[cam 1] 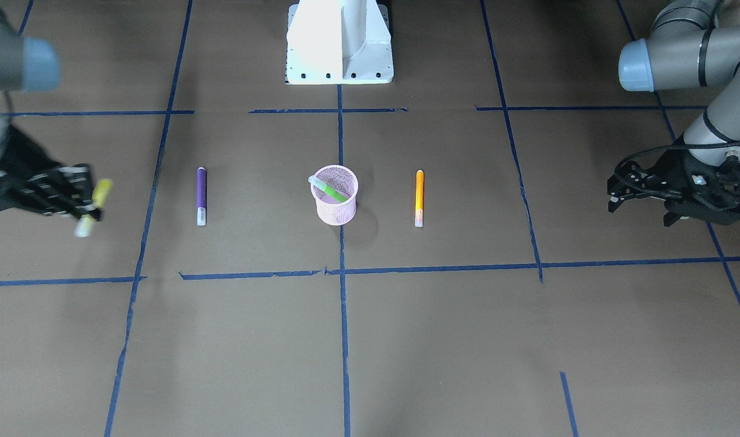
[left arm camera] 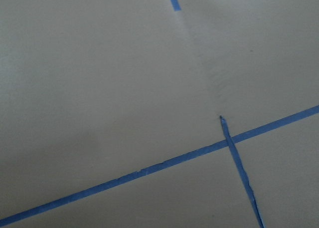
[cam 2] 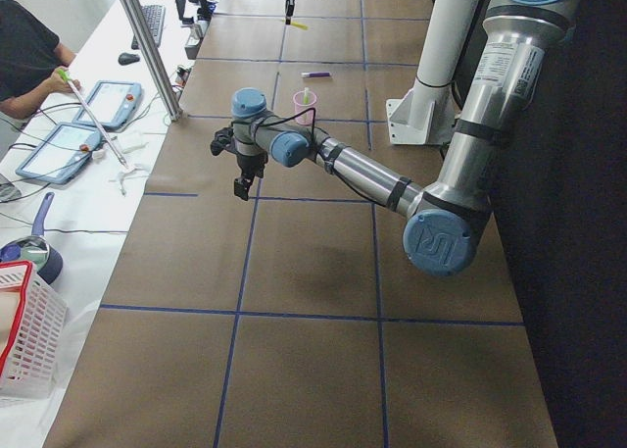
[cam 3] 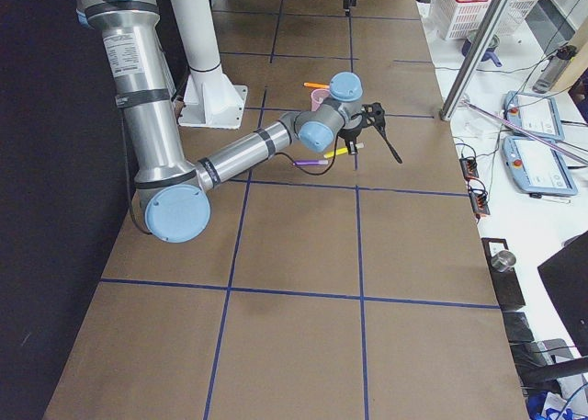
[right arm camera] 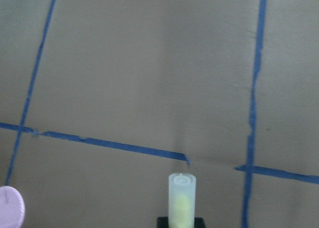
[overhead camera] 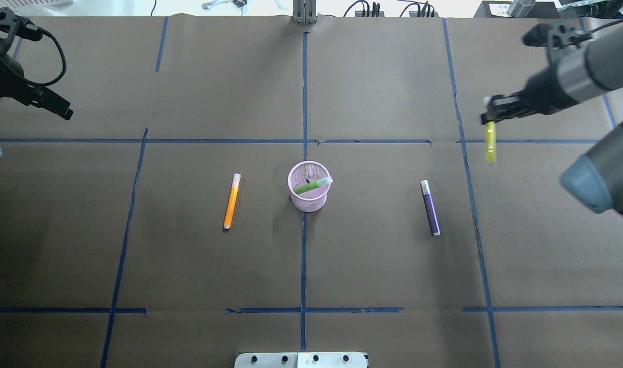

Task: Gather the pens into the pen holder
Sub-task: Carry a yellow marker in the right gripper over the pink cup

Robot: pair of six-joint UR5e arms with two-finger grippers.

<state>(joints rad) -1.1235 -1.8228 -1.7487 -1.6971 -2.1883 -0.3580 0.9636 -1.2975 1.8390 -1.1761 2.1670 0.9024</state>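
Currently, right pincer (overhead camera: 490, 119) clamping yellow pen (overhead camera: 490, 148) aloft, left pincer (cam 1: 612, 195) spread empty, green pen (overhead camera: 307, 188) in pink holder (overhead camera: 311, 203).

We are looking at a worktop (overhead camera: 188, 255) that is showing plain brown, crossed by a grid of blue tape lines (overhead camera: 303, 245). The pen holder (overhead camera: 309, 203) is showing pale pink in a fine mesh pattern, and the green pen (overhead camera: 307, 188) is showing bright green with a pale translucent cap. We are seeing an orange pen (overhead camera: 231, 202) and a purple pen (overhead camera: 431, 208), each ending in a whitish cap, and a yellow pen (overhead camera: 490, 143) with a clear cap. The right fingers (cam 1: 66, 194) and left fingers (overhead camera: 53, 102) are reading black. The arms (cam 1: 679, 54) are showing grey with light blue joint caps, and the robot base (cam 1: 339, 36) is showing white.
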